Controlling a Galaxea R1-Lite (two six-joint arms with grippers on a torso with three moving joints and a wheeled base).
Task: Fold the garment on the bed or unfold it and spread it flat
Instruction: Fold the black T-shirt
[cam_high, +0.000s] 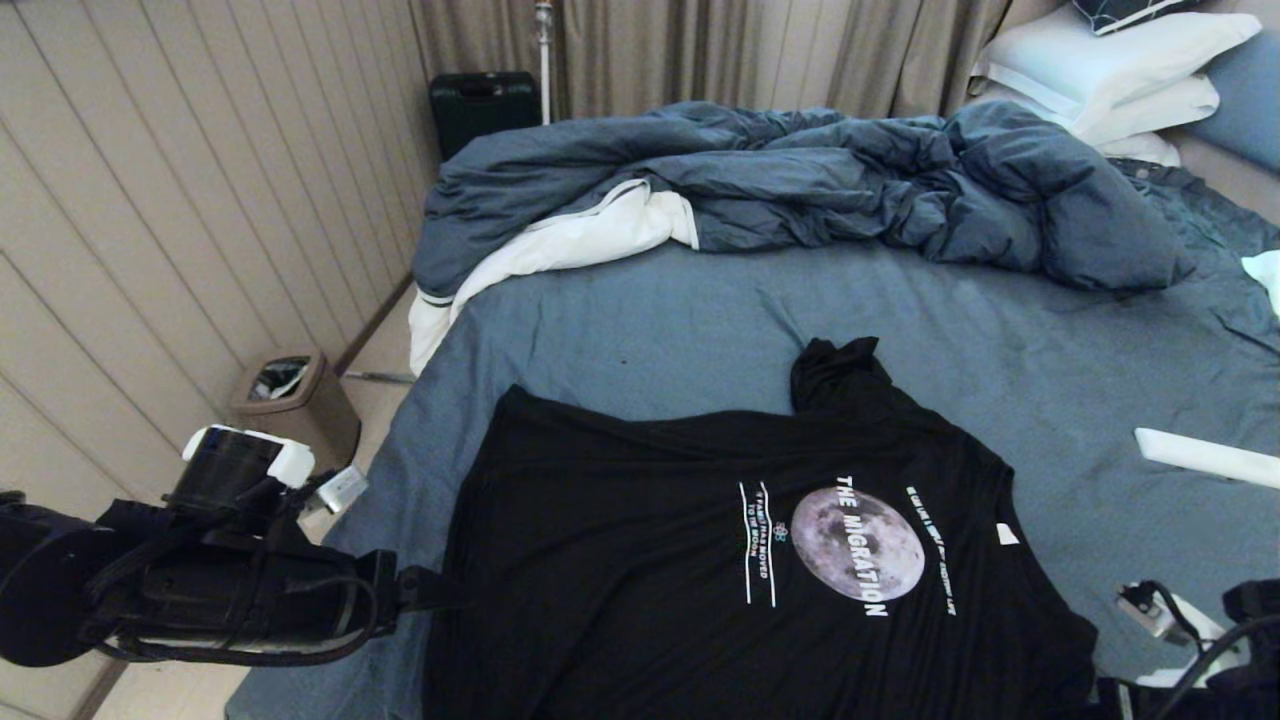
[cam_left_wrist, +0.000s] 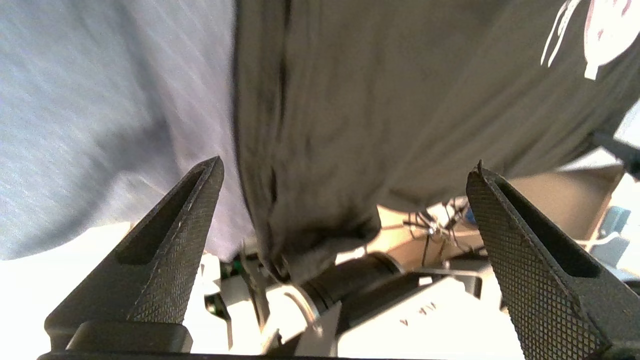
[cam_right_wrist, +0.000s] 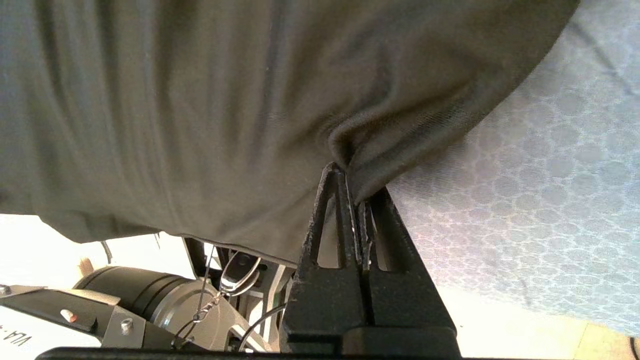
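Garment (cam_high: 640, 560) lies on the near part of the bed (cam_high: 660, 320), print side up, moon and "THE MIGRATION" lettering showing; body mostly spread over the slate-blue sheet, one sleeve (cam_high: 835, 375) bunched and standing up at the far edge; small white neck tag (cam_high: 1006, 534) toward the robot's right; near hem hangs over the bed edge toward the robot.

Duvet (cam_high: 800, 190) heaped across the far side, well apart from the shirt; pillows (cam_high: 1110, 70) at the far right corner; a bin (cam_high: 295, 400) on the floor by the wall.

Right gripper (cam_right_wrist: 352, 192): jaws together, clamped on a pinch of the black fabric at the near right edge; cloth puckers where the jaws bite; only a little of this arm shows at the lower right corner of the head view.

Left gripper (cam_left_wrist: 345, 200): jaws wide apart, nothing between them in contact; the near left corner of the shirt, a bunched hem seam, lies just ahead in the gap; the arm itself sits low at the left of the head view, beside the bed edge.

Step in hand, as I judge it: taking the two near corners before a lift or drag; right side secured, left side not yet.

Next move likely calls for the left jaws to advance onto the hem corner and close through both layers; then both arms to act evenly, else the cloth skews or the right pinch slips.
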